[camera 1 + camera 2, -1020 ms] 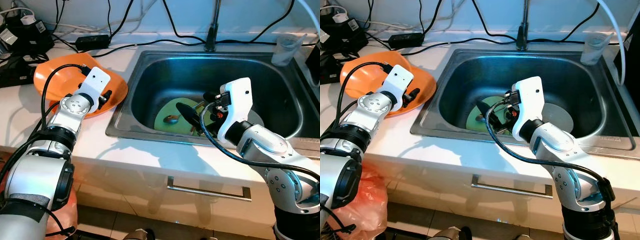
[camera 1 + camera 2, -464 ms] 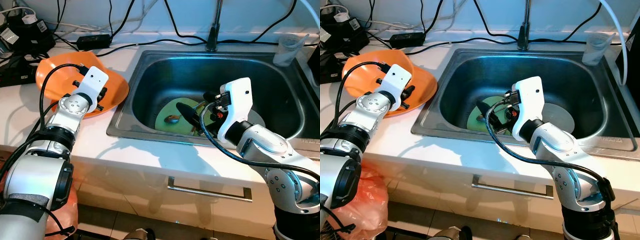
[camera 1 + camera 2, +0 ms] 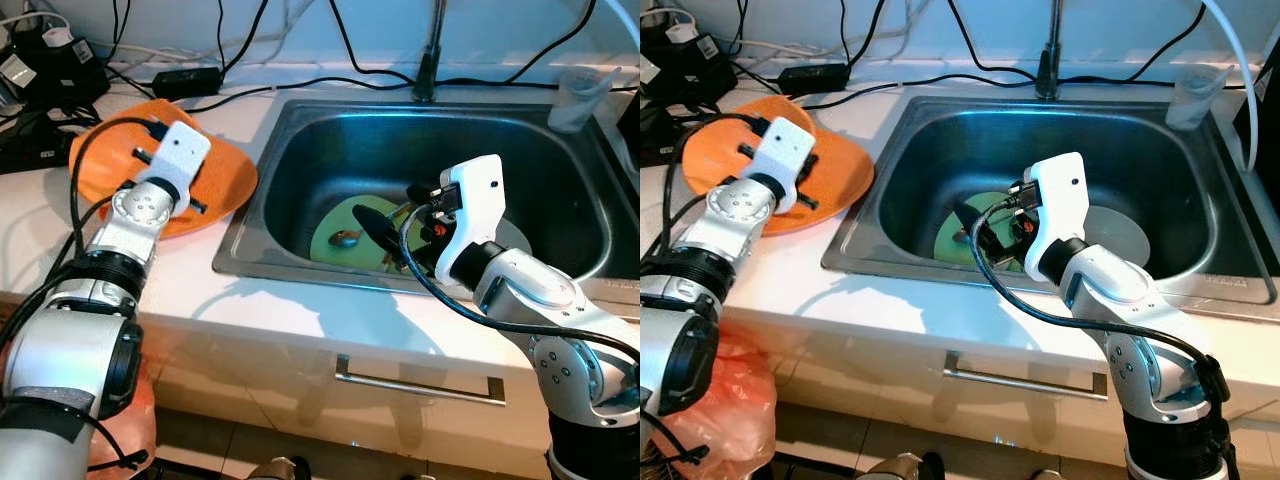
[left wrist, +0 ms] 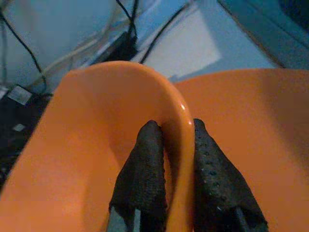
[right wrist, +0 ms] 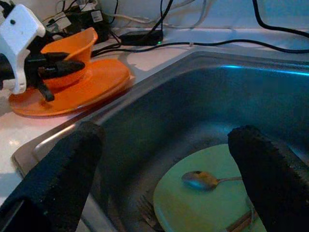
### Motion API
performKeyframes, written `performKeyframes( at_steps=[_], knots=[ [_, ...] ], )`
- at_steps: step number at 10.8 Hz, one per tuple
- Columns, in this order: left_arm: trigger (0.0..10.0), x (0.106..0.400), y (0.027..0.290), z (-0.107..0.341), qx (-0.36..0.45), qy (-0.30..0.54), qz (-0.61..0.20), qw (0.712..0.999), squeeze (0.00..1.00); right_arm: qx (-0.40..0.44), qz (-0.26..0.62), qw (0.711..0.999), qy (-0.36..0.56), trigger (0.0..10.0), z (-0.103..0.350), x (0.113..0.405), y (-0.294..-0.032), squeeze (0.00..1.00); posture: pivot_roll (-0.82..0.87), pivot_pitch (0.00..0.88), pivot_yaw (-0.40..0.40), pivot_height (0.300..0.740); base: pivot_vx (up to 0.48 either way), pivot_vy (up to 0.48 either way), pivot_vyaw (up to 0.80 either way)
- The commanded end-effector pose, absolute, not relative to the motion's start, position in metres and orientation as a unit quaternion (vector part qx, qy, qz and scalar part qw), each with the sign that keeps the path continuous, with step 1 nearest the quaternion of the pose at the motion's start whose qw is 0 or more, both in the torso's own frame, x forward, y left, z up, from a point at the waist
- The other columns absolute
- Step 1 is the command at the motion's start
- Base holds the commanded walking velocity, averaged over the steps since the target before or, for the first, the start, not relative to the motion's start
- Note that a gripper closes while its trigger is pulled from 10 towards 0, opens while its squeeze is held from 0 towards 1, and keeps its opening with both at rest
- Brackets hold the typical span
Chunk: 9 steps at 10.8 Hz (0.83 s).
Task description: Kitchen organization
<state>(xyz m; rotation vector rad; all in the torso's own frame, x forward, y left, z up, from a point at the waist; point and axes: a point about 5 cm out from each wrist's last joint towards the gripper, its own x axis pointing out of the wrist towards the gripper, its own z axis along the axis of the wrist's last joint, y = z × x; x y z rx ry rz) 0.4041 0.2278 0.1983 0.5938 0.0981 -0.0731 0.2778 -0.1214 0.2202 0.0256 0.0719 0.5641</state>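
An orange bowl (image 4: 179, 107) sits on an orange plate (image 3: 228, 178) on the counter left of the sink. My left gripper (image 4: 171, 128) is shut on the bowl's rim, one finger inside and one outside. The right wrist view shows the same bowl (image 5: 68, 44) above the plate (image 5: 87, 86), with the left gripper (image 5: 60, 63) beside it. My right gripper (image 5: 169, 134) is held open over the sink (image 3: 250, 215), above a green plate (image 5: 188, 208) with a spoon (image 5: 203, 180) on it.
A grey plate (image 3: 1118, 236) lies in the sink beside the green one, and a fork (image 5: 145, 212) lies at its edge. A faucet (image 3: 428, 60) stands behind the sink and a plastic cup (image 3: 575, 100) at the back right. Cables and a power adapter (image 3: 185, 80) run along the back.
My left wrist has turned and shifted a little toward the back left, taking the orange bowl with it over the plate. The right arm has not moved.
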Motion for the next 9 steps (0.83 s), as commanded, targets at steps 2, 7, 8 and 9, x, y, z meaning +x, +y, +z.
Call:
performKeyframes(
  at_steps=[2,7,8,9],
  knots=[
    [0.0,0.403,0.231,0.196,0.281,0.053,-0.029,0.958,0.0,0.011,0.282,0.959,0.024,10.0,0.226,0.278,-0.12,0.0,-0.03,0.077,0.119,0.74,0.0,0.0,0.0],
    [0.0,0.408,0.219,0.219,0.293,-0.027,-0.027,0.955,0.0,0.009,0.284,0.959,0.022,10.0,0.227,0.279,-0.119,0.0,-0.03,0.069,0.116,0.74,0.0,0.0,0.0],
    [0.0,0.408,0.215,0.223,0.294,-0.043,-0.028,0.954,0.0,0.008,0.282,0.959,0.022,10.0,0.227,0.279,-0.12,0.0,-0.03,0.069,0.116,0.74,0.0,0.0,0.0],
    [0.0,0.41,0.204,0.235,0.292,-0.087,-0.031,0.952,0.0,0.002,0.268,0.963,0.021,10.0,0.228,0.281,-0.125,0.0,-0.03,0.067,0.116,0.74,0.0,0.0,0.0]
  ],
)
